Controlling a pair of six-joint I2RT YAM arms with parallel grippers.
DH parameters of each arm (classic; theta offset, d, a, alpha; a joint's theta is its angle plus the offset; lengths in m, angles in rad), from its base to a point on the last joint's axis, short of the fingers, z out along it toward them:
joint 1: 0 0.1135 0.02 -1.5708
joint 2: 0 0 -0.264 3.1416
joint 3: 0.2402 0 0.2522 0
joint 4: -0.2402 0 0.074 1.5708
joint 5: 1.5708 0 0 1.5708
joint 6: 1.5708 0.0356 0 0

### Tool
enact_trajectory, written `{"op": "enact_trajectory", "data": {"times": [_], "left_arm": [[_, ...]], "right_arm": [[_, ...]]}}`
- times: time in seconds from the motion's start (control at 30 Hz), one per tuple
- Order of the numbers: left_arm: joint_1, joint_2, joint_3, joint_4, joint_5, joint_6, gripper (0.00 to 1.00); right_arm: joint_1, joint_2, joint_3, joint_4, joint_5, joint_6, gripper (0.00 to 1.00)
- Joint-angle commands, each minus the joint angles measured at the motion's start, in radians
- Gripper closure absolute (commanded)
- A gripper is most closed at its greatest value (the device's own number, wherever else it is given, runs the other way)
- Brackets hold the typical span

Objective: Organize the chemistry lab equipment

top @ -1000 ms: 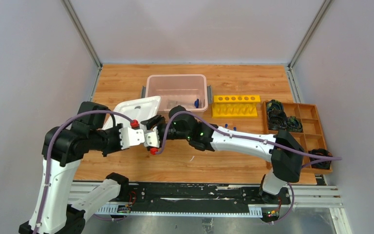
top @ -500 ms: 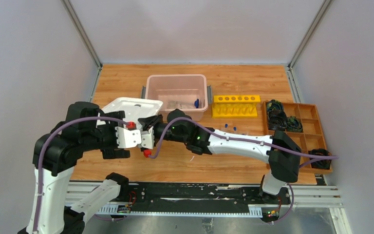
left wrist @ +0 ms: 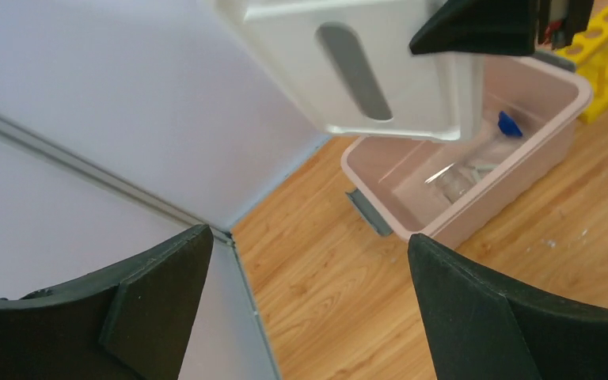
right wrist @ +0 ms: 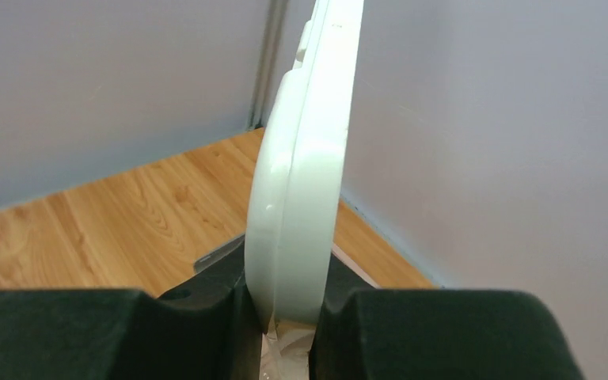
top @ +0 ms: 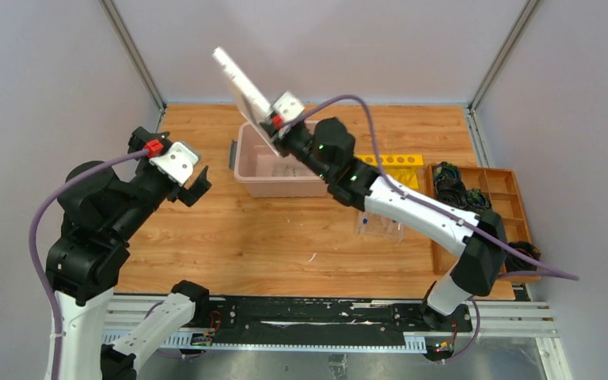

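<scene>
My right gripper (top: pixel 273 127) is shut on the edge of a white lid (top: pixel 241 83), holding it tilted high above the pink bin (top: pixel 279 187). In the right wrist view the lid (right wrist: pixel 309 158) stands edge-on between the jaws of that gripper (right wrist: pixel 293 309). My left gripper (top: pixel 192 186) hangs open and empty left of the bin. In the left wrist view the left gripper (left wrist: pixel 309 237) faces the lid (left wrist: pixel 364 71) and the bin (left wrist: pixel 483 214), which holds a blue-capped tube (left wrist: pixel 509 124) and a clear cup (left wrist: pixel 455 178). A clear tube rack (top: pixel 380 226) with blue-capped tubes stands under my right arm.
A yellow rack (top: pixel 400 162) sits right of the bin, partly behind my right arm. A wooden compartment tray (top: pixel 497 207) with black coiled items lies at the right edge. A small white piece (top: pixel 311 256) lies on the wood near the front.
The left gripper let go of the lid, opened wide and rose toward the back of the table. The right arm swung the lid up from beside the bin to high above it.
</scene>
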Motion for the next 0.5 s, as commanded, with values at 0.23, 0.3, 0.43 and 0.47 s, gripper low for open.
{"op": "enact_trajectory", "data": {"times": [0.23, 0.3, 0.43, 0.47], "left_arm": [[0.008, 0.214, 0.031, -0.101, -0.022, -0.284, 0.0], [0.035, 0.244, 0.03, -0.101, 0.013, -0.319, 0.0], [0.117, 0.3, 0.002, -0.101, 0.089, -0.357, 0.0], [0.135, 0.31, -0.005, -0.101, 0.101, -0.354, 0.0]], "right_arm": [[-0.43, -0.077, 0.155, -0.283, -0.265, 1.068, 1.0], [-0.48, -0.076, 0.134, -0.282, -0.324, 1.185, 1.0], [-0.559, -0.058, 0.031, -0.172, -0.456, 1.403, 1.0], [-0.569, -0.049, 0.007, -0.138, -0.482, 1.449, 1.0]]}}
